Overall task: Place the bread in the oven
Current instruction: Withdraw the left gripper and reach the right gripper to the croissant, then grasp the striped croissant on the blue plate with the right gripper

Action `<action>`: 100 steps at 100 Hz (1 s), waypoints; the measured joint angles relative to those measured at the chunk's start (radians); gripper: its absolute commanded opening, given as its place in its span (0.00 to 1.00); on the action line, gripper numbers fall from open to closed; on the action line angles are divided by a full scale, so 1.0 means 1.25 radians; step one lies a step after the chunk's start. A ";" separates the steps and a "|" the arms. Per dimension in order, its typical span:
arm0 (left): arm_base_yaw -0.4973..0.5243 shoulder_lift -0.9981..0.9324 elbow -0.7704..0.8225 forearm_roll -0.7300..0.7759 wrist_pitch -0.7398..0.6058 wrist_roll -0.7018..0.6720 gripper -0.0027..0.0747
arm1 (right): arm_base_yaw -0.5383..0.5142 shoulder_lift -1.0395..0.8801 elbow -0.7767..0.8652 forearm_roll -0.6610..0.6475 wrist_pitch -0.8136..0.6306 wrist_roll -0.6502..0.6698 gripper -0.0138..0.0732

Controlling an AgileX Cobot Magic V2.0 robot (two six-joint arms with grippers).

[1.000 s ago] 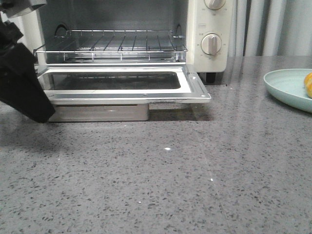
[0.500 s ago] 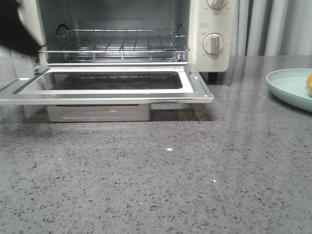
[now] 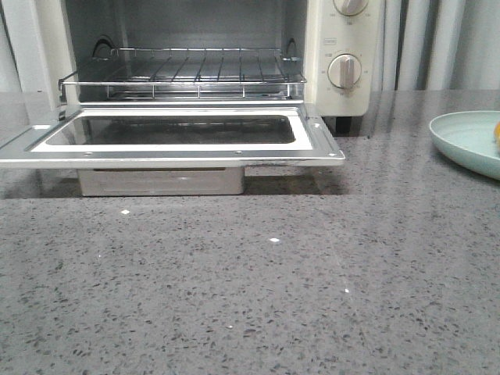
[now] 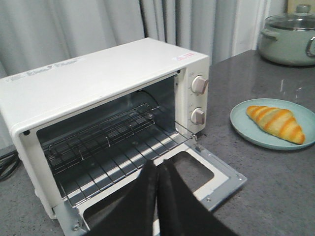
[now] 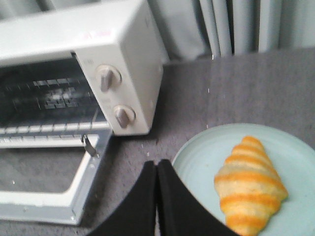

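Note:
The cream-white oven [image 3: 344, 47] stands at the back of the counter, its glass door [image 3: 176, 137] folded down flat and its wire rack [image 3: 183, 70] bare. It also shows in the left wrist view [image 4: 98, 83] and the right wrist view [image 5: 128, 64]. The bread [image 4: 276, 123] lies on a mint-green plate [image 4: 246, 128] to the right of the oven, also in the right wrist view [image 5: 251, 187]. My left gripper [image 4: 157, 164] is shut and empty, high above the open door. My right gripper [image 5: 156, 164] is shut and empty, above the counter beside the plate's [image 5: 197, 157] rim.
A green lidded pot [image 4: 290, 34] stands behind the plate at the far right. Grey curtains [image 4: 74, 24] hang behind the oven. The plate's edge [image 3: 461, 141] shows at the right of the front view. The speckled grey counter [image 3: 250, 281] stretches in front of the oven.
My left arm, which was in front of the oven's left side, has risen out of the front view. The door now shows fully open and flat.

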 measured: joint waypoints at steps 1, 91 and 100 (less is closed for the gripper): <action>0.000 -0.008 0.000 0.000 0.004 0.000 0.01 | 0.000 0.019 -0.006 -0.002 0.007 0.000 0.15; -0.003 -0.037 0.046 0.042 0.186 0.000 0.01 | -0.049 0.668 -0.281 -0.222 0.261 0.055 0.60; -0.007 -0.035 0.046 0.041 0.185 0.000 0.01 | -0.049 0.681 -0.285 -0.245 0.261 0.055 0.50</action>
